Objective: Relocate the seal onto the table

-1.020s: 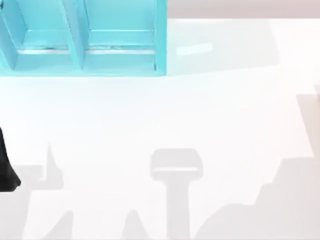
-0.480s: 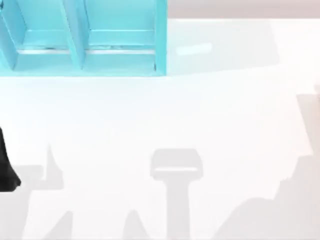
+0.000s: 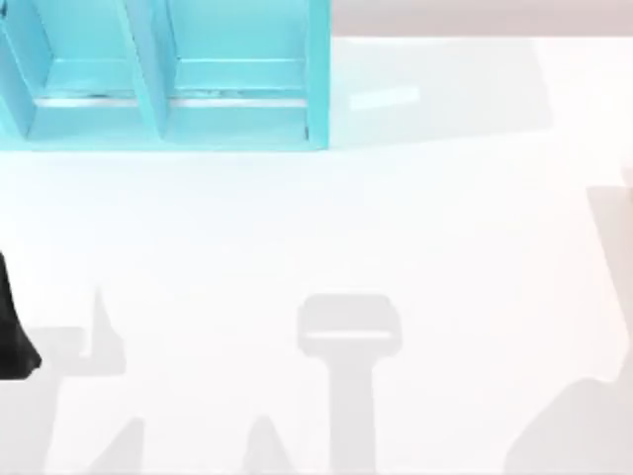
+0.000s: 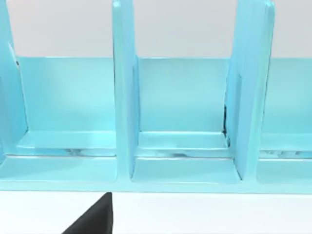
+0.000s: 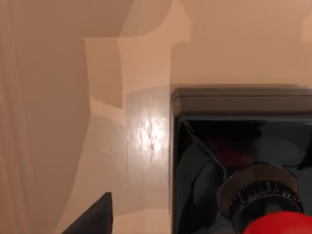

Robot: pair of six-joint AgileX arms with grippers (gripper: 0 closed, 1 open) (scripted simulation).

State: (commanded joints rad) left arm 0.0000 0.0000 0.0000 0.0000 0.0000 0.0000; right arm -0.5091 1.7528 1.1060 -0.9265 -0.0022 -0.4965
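Seal [image 5: 243, 161]: black block base and red knob close under right wrist camera, above pale surface; whether base touches, cannot tell. Right gripper grip unclear, cannot tell. Left arm idle at table [image 3: 326, 228] left edge, facing turquoise shelf [image 4: 185, 146]. Judgement: lower straight, keep base flat, release only once seated.

You were looking at a rendered simulation bench, not a lived-in room: a plain white table [image 3: 326, 228], flat shadows, and one turquoise-blue shelf unit [image 3: 168, 89] with bare compartments.
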